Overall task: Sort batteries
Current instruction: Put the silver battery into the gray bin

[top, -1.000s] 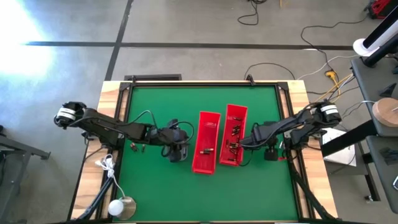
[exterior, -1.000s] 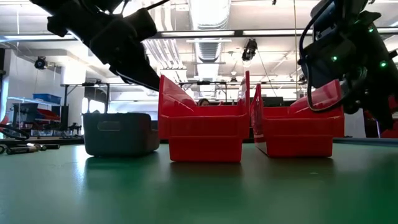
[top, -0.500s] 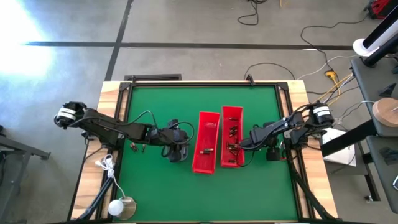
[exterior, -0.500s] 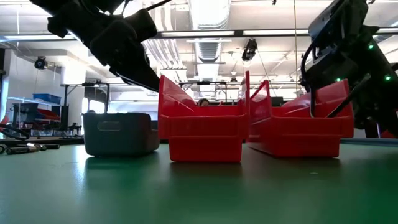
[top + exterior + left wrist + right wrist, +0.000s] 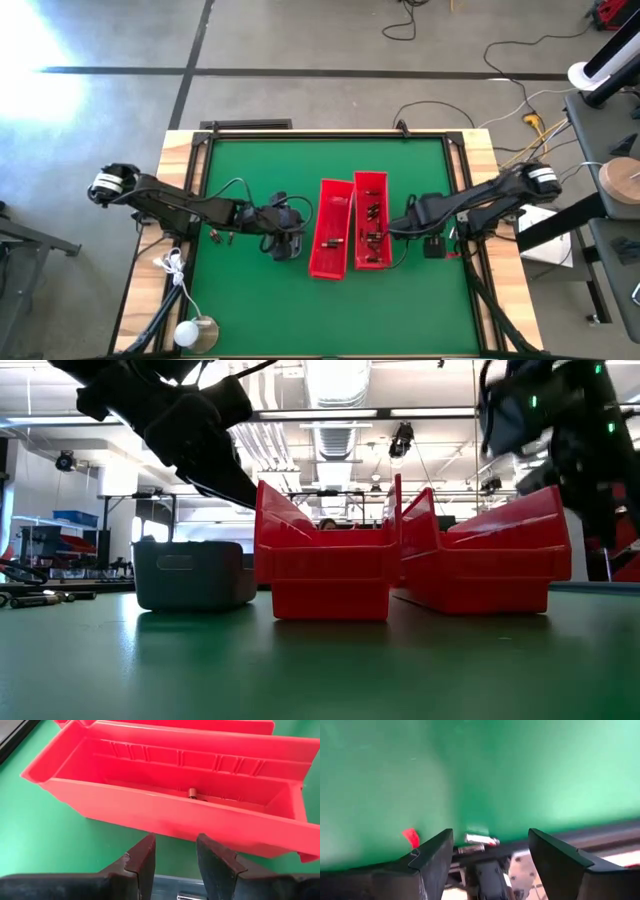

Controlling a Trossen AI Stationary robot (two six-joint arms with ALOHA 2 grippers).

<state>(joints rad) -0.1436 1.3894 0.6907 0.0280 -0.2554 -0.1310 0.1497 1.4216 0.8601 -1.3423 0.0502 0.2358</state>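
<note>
Batteries [image 5: 372, 225]: a cluster inside right bin [image 5: 372, 176], two batteries [image 5: 192, 794] in left bin [image 5: 335, 184], loose batteries [image 5: 218, 236] on the mat beside the left arm.

Step in hand, as judged: between picks, nothing carried by either arm. Next move probably calls for dropping onto one loose cell, closing across its width, then releasing over the bin of matching size. Tiny round cells, so liable to roll or slip.

Counts, big to small:
- Table [image 5: 250, 170]: one.
- Arms: two.
- Red bins: two, side by side, nearly touching.
- Grey tray [image 5: 190, 572]: one, under left gripper [image 5: 175, 855]. Fingers part-way apart, nothing between, facing left bin's wall.
- Right gripper [image 5: 490, 836]: over open mat toward the table's right edge, clear of right bin. Fingers spread wide, empty.
- Batteries: two in left bin. Cluster and loose ones too small to count.
</note>
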